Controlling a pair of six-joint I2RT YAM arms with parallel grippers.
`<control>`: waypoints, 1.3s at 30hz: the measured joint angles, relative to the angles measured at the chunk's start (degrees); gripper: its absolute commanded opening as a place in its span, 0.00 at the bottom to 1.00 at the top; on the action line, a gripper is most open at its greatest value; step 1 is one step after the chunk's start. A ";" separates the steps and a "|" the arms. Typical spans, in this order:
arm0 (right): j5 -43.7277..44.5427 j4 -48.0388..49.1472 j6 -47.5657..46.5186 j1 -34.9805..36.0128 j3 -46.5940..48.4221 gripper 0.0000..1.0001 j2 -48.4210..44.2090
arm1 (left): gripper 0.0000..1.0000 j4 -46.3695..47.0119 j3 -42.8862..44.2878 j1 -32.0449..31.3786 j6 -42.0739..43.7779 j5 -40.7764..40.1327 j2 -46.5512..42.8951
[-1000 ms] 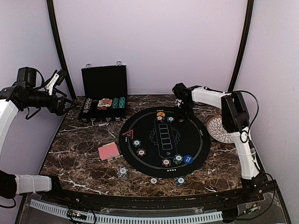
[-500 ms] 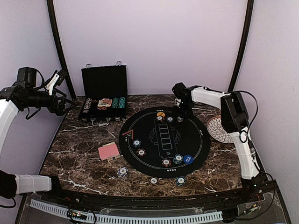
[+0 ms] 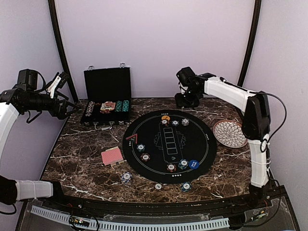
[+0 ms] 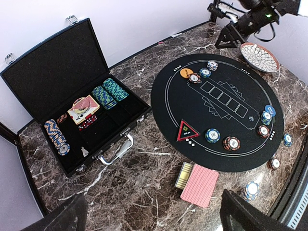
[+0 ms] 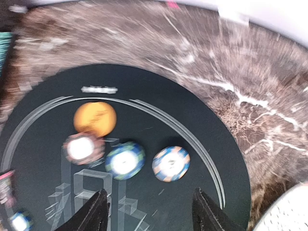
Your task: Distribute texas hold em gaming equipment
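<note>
Along the far edge of the black mat, three striped poker chips lie flat in a row, with the orange marker disc just beyond them toward the rim. More chips ring the mat's near edge, a few sit off it on the desk, and the blue marker disc is at its near right. The red-backed cards lie stacked just off the mat's left edge.

The right claw hovers above the mat's far edge, fingers apart with nothing between them. The left claw hangs well off the mat's left side, spread wide and empty.

The chips look stiff, light and thin. Lying flat on cloth, they probably need a pinch across the rim, and they may skid. The cards look slick and bendable, so the stack could fan out; gripping across its long edges seems safest.

The right wrist view shows the far chips' colours up close, though blurred. The left wrist view shows the rows of chips in the open black case beyond the mat's left side. The top view shows both arms together.
</note>
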 measured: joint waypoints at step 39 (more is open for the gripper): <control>-5.90 -6.93 3.82 45.48 5.09 0.95 9.75 | 0.99 -2.19 0.02 0.00 0.02 0.22 -2.32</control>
